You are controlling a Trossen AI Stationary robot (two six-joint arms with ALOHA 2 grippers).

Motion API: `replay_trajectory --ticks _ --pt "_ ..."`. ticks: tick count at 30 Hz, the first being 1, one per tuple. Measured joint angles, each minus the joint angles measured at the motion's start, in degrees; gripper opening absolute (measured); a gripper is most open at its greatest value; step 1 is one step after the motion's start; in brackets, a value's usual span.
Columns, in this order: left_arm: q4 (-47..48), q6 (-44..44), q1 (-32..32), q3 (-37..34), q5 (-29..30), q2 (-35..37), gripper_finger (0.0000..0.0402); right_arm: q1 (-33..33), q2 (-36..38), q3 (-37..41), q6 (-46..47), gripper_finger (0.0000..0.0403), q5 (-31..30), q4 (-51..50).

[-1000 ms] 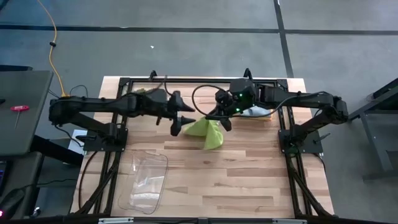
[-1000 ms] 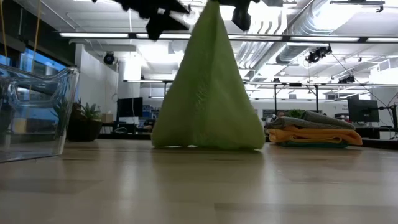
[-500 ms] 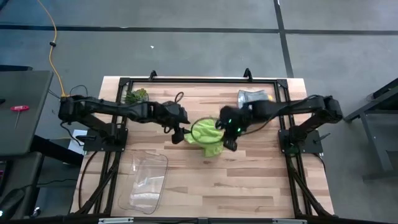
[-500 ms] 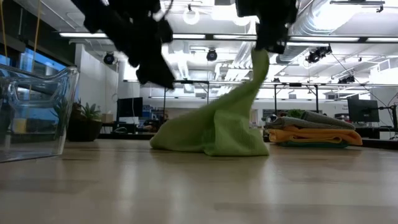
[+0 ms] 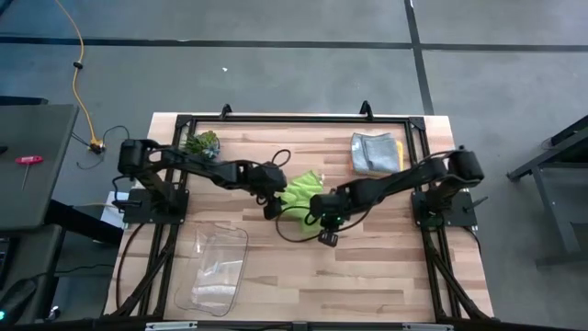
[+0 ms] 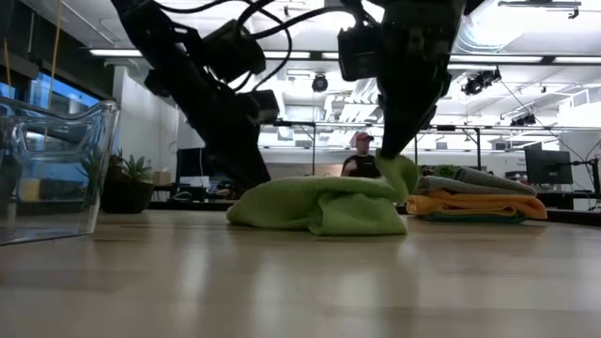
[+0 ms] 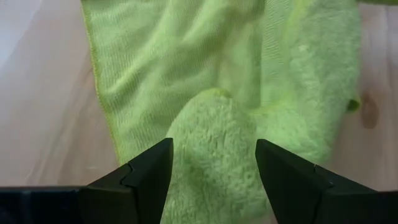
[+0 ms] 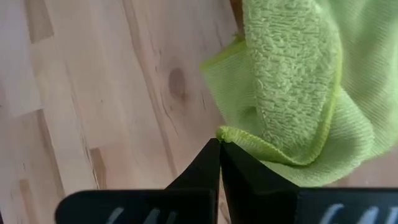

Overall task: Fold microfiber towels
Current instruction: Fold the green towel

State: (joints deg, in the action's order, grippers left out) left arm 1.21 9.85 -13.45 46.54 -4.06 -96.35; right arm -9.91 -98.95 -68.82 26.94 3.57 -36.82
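Mid-table, the right gripper (image 5: pixel 323 219) pinches a corner of the lime green towel (image 5: pixel 300 195); the left gripper (image 5: pixel 272 204), fingers spread, straddles its left edge.

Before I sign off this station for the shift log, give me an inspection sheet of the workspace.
Surface: wooden table, bare at the front right.
Job's things: lime green towel crumpled mid-table; grey towel stacked on an orange one at the back right.
Clutter: clear plastic bin front left; small plant back left.
Grippers: left pincer open over the lime green towel; right pincer shut on its edge.
Cables: black cable looping off the right arm; yellow cord on the floor.
Surroundings: a person far behind the table.
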Motion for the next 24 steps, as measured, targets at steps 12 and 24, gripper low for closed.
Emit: replay_trajectory --ticks 12,24 --pt "11.7 -8.4 1.1 0.0 -0.6 1.2 0.0039 -0.2 -0.5 0.0 0.0 0.0000 -1.7 1.5" --pt "24.6 -6.8 8.0 0.0 -4.6 9.3 0.0006 -0.1 -0.5 0.0 -1.9 0.0000 -2.6 1.4"
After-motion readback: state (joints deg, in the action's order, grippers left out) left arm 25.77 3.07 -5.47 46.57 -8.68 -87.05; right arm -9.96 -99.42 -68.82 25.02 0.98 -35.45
